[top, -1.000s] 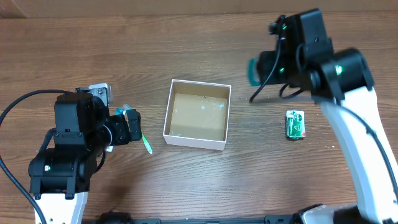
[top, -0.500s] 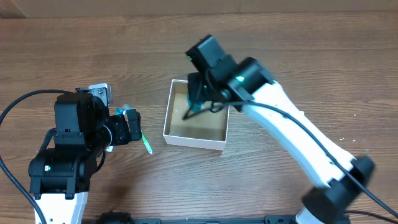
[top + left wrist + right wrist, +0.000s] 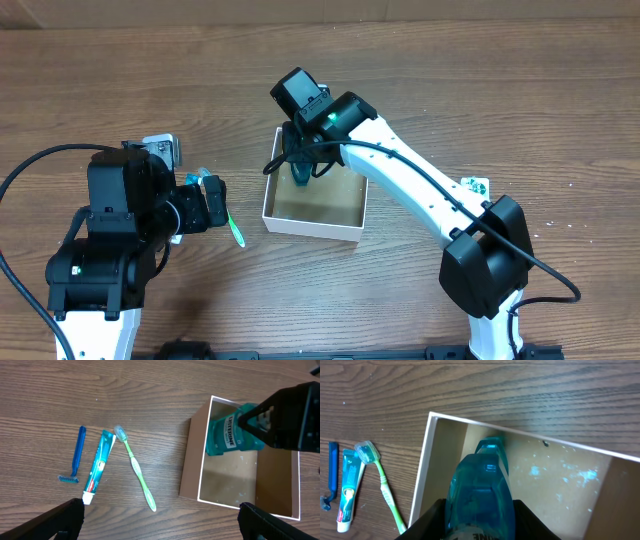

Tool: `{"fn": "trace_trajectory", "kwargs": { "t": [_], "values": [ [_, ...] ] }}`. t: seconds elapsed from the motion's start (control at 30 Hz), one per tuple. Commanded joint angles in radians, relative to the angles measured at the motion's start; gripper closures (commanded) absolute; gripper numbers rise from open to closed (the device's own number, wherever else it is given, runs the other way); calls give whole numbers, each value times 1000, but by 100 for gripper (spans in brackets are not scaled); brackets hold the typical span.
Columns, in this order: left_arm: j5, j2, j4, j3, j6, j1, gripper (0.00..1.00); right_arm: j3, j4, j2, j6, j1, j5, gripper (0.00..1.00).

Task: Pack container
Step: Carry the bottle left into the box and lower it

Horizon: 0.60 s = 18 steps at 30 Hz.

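Brown wooden table carries the container at its middle, open side up. The right claw is clamped on a teal mouthwash bottle at the container's left side; whether the bottle touches the brown floor is unclear. The left claw hangs left of the container, fingers spread wide, gripping nothing. A razor, a toothpaste tube and a green toothbrush lie side by side near the container's left wall.
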Motion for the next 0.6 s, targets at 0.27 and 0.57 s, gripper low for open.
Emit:
{"fn": "trace_trajectory", "kwargs": {
  "t": [0.27,0.57],
  "values": [
    [-8,2,1,26,20,-7,0,15,14,21,-7,-1,-38,25],
    [-8,2,0,26,21,-7,0,16,-20,-19,-65,1,-34,11]
  ]
}}
